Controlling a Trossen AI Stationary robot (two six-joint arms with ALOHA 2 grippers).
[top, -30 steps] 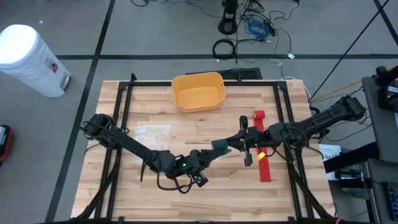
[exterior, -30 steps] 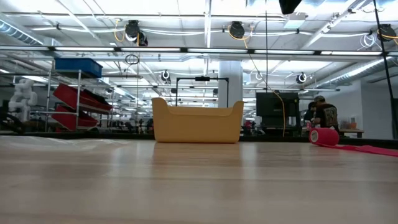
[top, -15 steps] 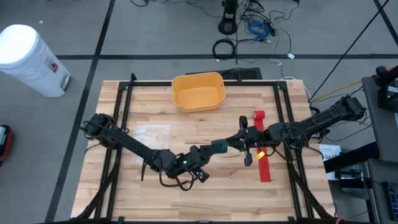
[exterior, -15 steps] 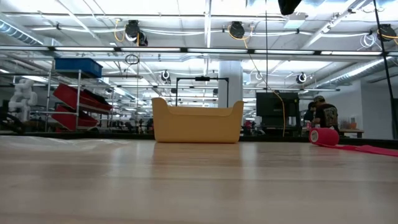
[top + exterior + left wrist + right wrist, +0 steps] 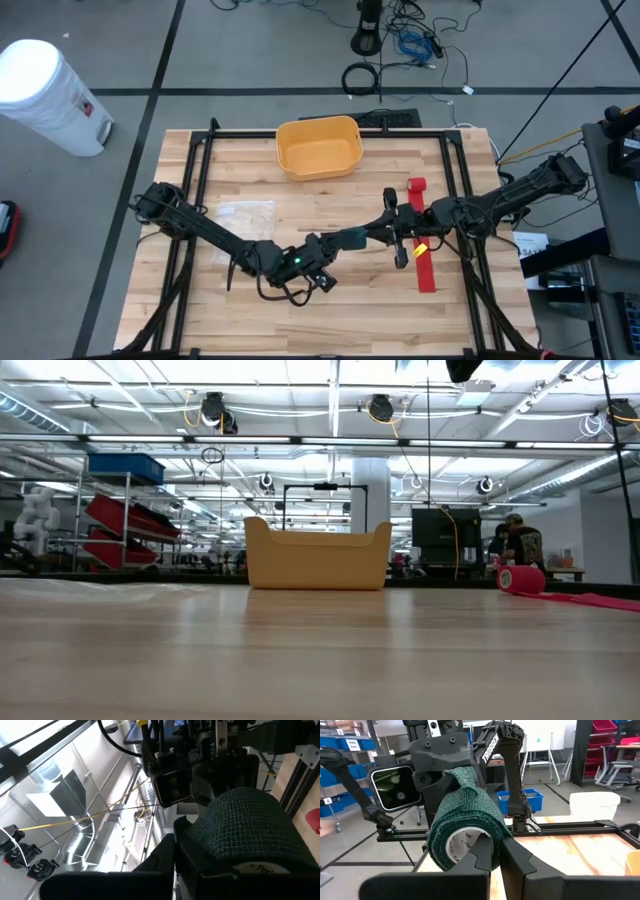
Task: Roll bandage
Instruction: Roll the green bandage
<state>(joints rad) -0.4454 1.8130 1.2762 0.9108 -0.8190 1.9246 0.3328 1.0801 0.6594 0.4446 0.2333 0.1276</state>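
Pincer status first: my left pincer (image 5: 338,243) and my right pincer (image 5: 368,233) meet tip to tip above the middle of the desk (image 5: 240,320), and between them sits a roll of dark green bandage (image 5: 354,236). In my right wrist view the green roll (image 5: 465,837) is wound into a tidy cylinder around a white core, one of my right fingers (image 5: 485,854) is threaded into that core and its partner sits just beside it, so the right pincer is closed on the roll. In my left wrist view the same roll (image 5: 250,832) fills the foreground against my left fingers (image 5: 192,855); these are drawn together at the roll's outer layer, though I cannot tell how firmly they bite.

Judgement on progress: the green bandage appears essentially rolled; what remains for it is finishing the tail and setting it down.

Further to my right, a red bandage (image 5: 421,235) lies on the desk, largely unrolled as a long strip with only a small rolled end (image 5: 520,579) at its far tip. That one is untouched and, I judge, not yet done.

At the far edge stands a yellow bin (image 5: 318,147), with nothing visible in it. A clear plastic bag (image 5: 245,216) lies flat toward my left.
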